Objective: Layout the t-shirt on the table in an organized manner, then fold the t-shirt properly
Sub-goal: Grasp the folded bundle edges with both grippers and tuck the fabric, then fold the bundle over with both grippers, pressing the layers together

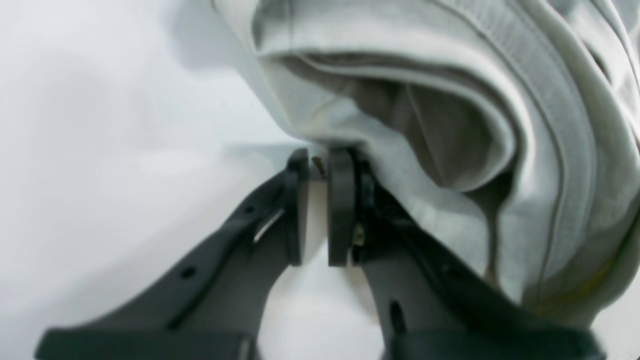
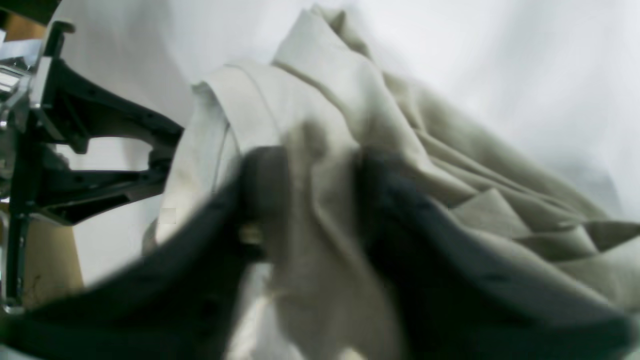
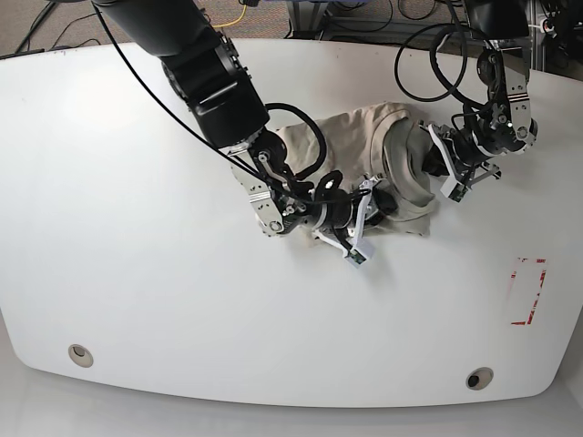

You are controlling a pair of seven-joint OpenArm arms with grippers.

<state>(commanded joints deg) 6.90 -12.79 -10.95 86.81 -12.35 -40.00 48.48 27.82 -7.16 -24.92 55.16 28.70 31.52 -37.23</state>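
The wrinkled beige short-sleeved cotton t-shirt lies as a crumpled heap a little behind the middle of the large white glossy table, well apart from the small red tape rectangle near the front right corner in the base view. The right gripper has a thick fold of the cloth running between its two dark fingers, so it seems to pinch the near edge of the heap, although this view is blurred. The left gripper is at the right side of the heap; its flat pads stand almost together with a narrow empty slit between them, and the cloth only drapes against the outer side of one finger, so I judge it is not holding any fabric. The shirt looks light, soft and limp: it will sag, slide easily on the smooth top and keep no shape when lifted. A ribbed, stitched band, probably the collar or a hem, curls over the heap in the left wrist view. Such seamed edges are firmer than the plain cloth, so the shoulders or the hem corners are, in my opinion, the best places to take hold for spreading it flat.
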